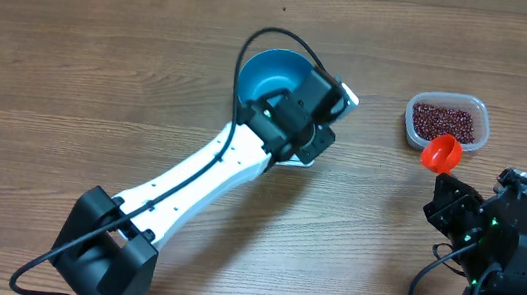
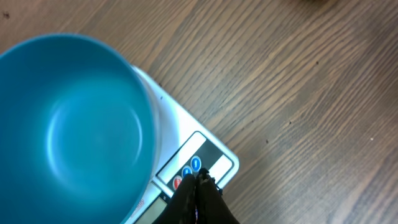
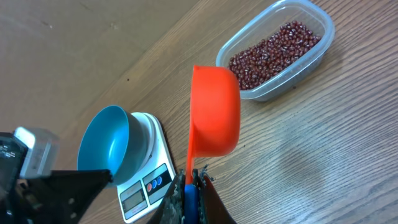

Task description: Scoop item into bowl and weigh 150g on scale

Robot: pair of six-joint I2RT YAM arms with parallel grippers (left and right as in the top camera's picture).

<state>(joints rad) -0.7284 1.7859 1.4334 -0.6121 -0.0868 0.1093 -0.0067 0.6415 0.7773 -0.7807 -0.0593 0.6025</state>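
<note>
Over at the scale [image 2: 174,112], the left gripper [image 2: 199,182] has its two fingers pressed flat together into one point, holding nothing. That point is hovering above the little row of round buttons by the display. From the wrist view it shows up beside the blue ones, though it isn't touching any button yet. The blue bowl [image 2: 74,124] is already parked on the scale platform, overhanging it, and it's totally empty inside.

On the other side, the right gripper [image 3: 191,180] is clamped on the handle of the orange scoop [image 3: 214,112]. The cup end sticks out ahead of it, above the table [image 1: 102,67] and just short of the clear tub [image 3: 298,73]. All the beans [image 3: 273,50] are sitting in that tub, well apart from the bowl. From overhead the scoop looks empty to me.

So my read: this is the power-on or zeroing step, with no scooping done yet. Next up, I'd guess the left arm needs to stay clear of the bowl so it isn't leaning on the scale. Then the right one has to tip the scoop mouth down into the beans, dig in, level out and carry it across without spilling. Small loads near the end, since those beans will pour fast.
</note>
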